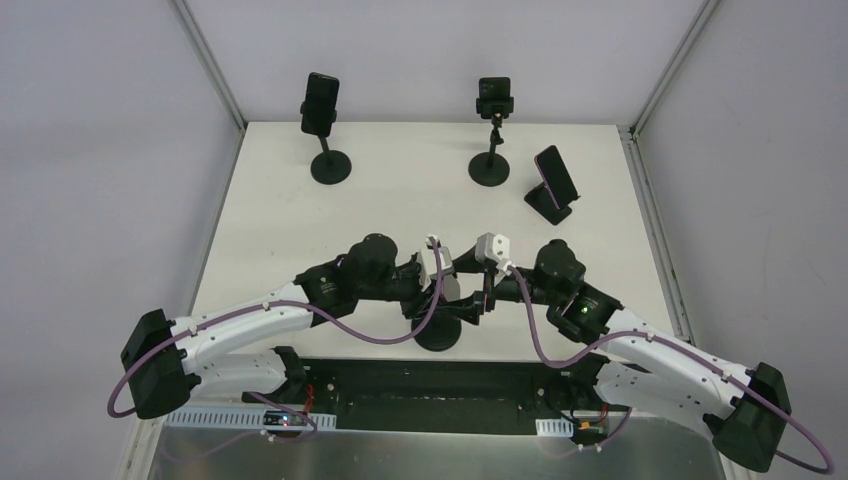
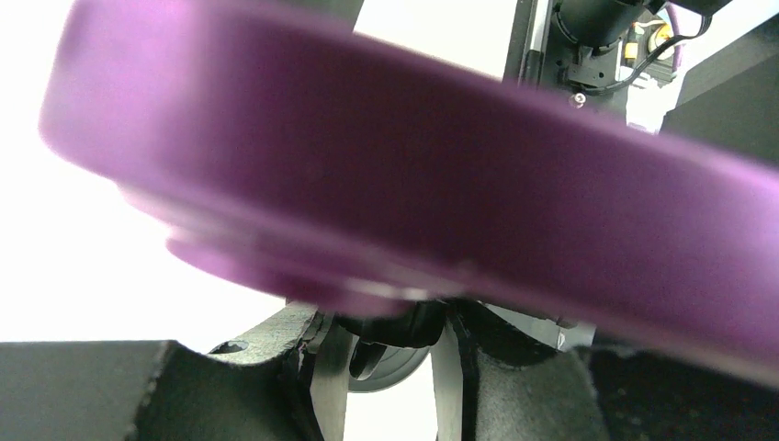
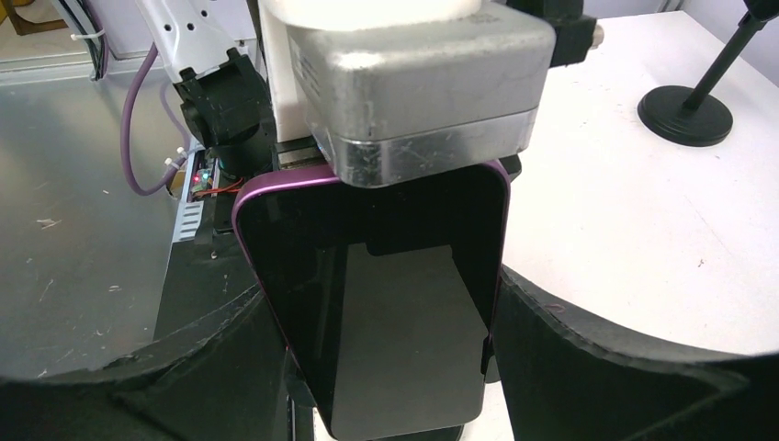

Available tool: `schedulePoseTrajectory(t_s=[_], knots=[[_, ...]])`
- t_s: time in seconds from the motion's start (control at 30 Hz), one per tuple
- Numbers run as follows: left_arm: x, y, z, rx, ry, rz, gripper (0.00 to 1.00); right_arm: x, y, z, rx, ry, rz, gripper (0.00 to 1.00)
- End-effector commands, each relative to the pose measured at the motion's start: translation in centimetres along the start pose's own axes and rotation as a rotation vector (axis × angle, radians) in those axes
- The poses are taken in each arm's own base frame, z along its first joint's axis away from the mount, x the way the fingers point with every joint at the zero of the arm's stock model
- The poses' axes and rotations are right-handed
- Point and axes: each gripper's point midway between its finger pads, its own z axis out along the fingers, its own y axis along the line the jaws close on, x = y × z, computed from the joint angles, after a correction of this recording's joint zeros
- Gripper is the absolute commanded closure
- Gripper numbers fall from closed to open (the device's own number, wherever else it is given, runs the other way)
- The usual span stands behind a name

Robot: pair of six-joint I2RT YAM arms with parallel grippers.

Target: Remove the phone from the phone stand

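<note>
At the front edge of the table (image 1: 300, 200), the left gripper (image 2: 390, 354), pinched nearly closed on what looks like the neck of the stand (image 1: 437, 337), should pin it down. Meanwhile the right gripper (image 3: 383, 308), spread wide and pressing both long edges of the phone (image 3: 367, 239), should draw it straight out without twisting. The phone sits in the stand between the arms: a slim slab, glossy dark screen, purple case with rounded, probably slippery edges.

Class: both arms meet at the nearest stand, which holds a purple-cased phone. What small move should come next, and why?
Probably the right gripper should ease the phone up out of the phone stand: its fingers grip the phone's sides, while the left gripper seems to clamp the stand's neck below, steadying it.
</note>
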Motion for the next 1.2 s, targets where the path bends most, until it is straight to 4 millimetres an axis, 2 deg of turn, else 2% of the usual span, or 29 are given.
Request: schedulePoseTrajectory(t_s=[0.0, 0.3, 0.57, 0.77, 1.17], knots=[[-5.4, 8.0, 0.0, -0.342, -0.176, -0.05, 1.0, 0.1, 11.9, -1.4, -0.53, 0.041, 0.203, 1.0], [-4.8, 8.4, 0.1, -0.349, -0.163, -0.06, 1.0, -0.1, 14.6, -2.1, -0.631, 0.051, 0.236, 1.0], [-4.2, 7.8, -0.2, -0.324, -0.164, -0.043, 1.0, 0.6, 14.0, -2.2, -0.556, 0.043, 0.232, 1.0], [-4.0, 7.5, -0.3, -0.298, -0.185, -0.049, 1.0, 0.5, 14.6, -2.9, -0.587, 0.041, 0.243, 1.0], [-5.2, 5.4, -0.7, -0.175, -0.31, -0.005, 1.0, -0.6, 16.2, -3.2, -0.694, 0.023, 0.276, 1.0]])
